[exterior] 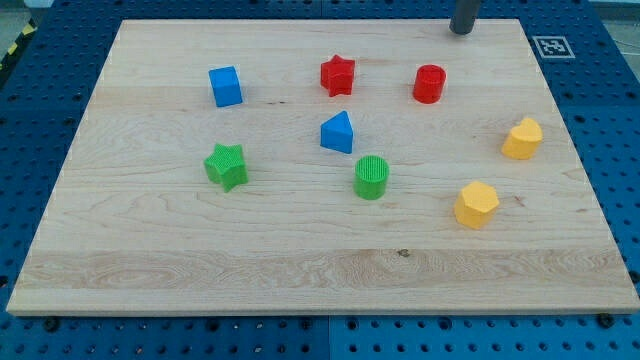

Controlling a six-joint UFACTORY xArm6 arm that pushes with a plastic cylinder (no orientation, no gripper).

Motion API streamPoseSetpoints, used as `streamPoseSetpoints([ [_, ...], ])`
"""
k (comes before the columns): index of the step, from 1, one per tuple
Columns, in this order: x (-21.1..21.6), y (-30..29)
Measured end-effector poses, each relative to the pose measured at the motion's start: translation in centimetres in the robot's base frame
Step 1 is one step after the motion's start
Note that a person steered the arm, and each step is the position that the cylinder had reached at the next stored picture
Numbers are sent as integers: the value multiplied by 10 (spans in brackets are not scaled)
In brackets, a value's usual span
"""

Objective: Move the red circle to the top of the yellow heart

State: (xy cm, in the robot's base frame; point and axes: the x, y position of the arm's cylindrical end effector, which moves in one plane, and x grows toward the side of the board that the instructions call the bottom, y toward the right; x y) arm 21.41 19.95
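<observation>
The red circle (429,84) sits at the board's 1 o'clock, the yellow heart (522,138) near 3. The arm's tip (461,30), a bare rod with nothing to clench, hovers at the circle's 1 o'clock. Likely light, rigid, free-sliding: push its left side.

Our dark rod's tip (461,31) rests near the wooden table's (150,260) top edge, above-right of the red plastic cylinder (429,84).
</observation>
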Motion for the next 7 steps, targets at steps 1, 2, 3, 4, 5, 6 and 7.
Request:
streamPoseSetpoints([
  [1, 4, -14],
  [2, 22, -16],
  [3, 42, -34],
  [4, 44, -77],
  [5, 46, -109],
  [6, 49, -109],
  [7, 49, -130],
])
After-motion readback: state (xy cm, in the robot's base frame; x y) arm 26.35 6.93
